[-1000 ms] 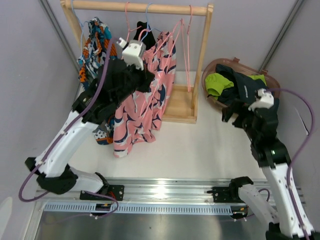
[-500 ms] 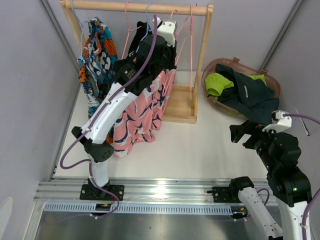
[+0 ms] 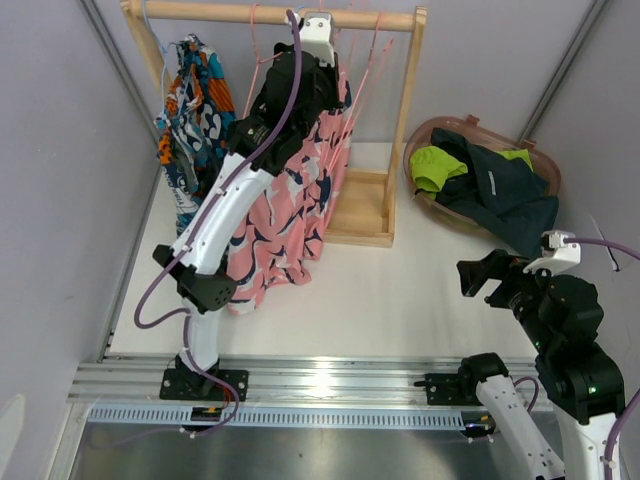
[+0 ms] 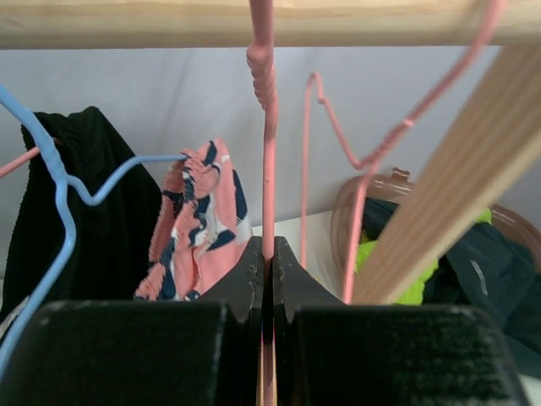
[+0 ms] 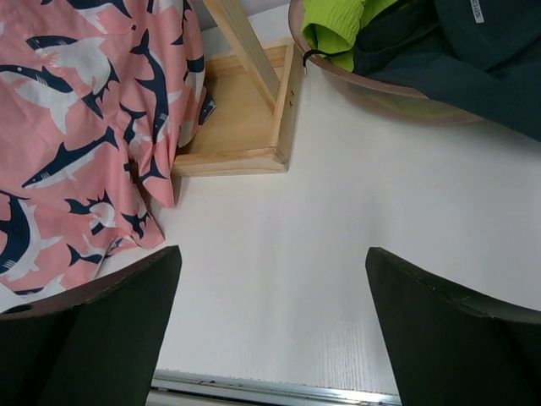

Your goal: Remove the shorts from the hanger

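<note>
Pink shorts with navy-and-white print [image 3: 285,215] hang from a blue wire hanger on the wooden rack [image 3: 405,110]. My left gripper [image 3: 318,45] is raised to the rail and shut on an empty pink hanger's stem [image 4: 268,254]. Black shorts [image 4: 80,211] hang on a pink hanger just left of it. Multicolour shorts [image 3: 190,100] hang at the rail's left end. Lime green shorts [image 3: 436,165] and dark charcoal shorts [image 3: 500,185] lie in the basket [image 3: 415,140]. My right gripper [image 3: 480,280] is open and empty above the table [image 5: 279,262].
The rack's wooden base [image 5: 241,135] stands between the pink shorts and the basket rim [image 5: 380,97]. Empty pink hangers [image 3: 378,90] hang at the rail's right end. A metal rail [image 3: 330,385] runs along the table's near edge.
My left gripper rose from the pink shorts' waist to the rail, staying closed. My right arm drew back from the basket toward the near edge.
</note>
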`<act>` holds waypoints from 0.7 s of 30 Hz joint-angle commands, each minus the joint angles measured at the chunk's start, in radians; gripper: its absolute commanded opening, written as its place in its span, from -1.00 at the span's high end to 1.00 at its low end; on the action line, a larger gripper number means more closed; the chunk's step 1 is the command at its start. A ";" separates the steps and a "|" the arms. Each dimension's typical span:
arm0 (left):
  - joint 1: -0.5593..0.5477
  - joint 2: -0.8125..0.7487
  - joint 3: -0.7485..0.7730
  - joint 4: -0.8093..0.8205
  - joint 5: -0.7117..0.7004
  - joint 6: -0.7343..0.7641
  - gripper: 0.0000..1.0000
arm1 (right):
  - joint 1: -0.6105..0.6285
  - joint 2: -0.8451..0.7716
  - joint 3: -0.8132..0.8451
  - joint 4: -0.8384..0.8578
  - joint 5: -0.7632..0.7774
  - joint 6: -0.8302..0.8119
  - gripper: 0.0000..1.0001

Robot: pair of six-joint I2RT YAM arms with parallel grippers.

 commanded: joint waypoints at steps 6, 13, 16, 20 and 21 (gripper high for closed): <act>0.051 0.094 0.049 0.160 0.123 -0.023 1.00 | -0.001 -0.023 -0.007 -0.011 -0.013 -0.018 -0.99; 0.049 0.087 -0.005 0.173 0.209 -0.045 0.64 | -0.002 -0.029 -0.033 -0.003 -0.013 -0.016 -0.99; 0.041 0.007 -0.092 0.171 0.197 -0.043 0.05 | -0.004 -0.029 -0.039 0.000 -0.014 -0.019 -0.99; 0.032 -0.169 -0.321 0.206 0.179 -0.046 -0.74 | -0.007 -0.042 -0.048 0.006 -0.014 -0.018 -0.99; 0.032 -0.232 -0.385 0.181 0.179 -0.046 -0.95 | -0.007 -0.046 -0.048 0.006 -0.014 -0.018 -0.99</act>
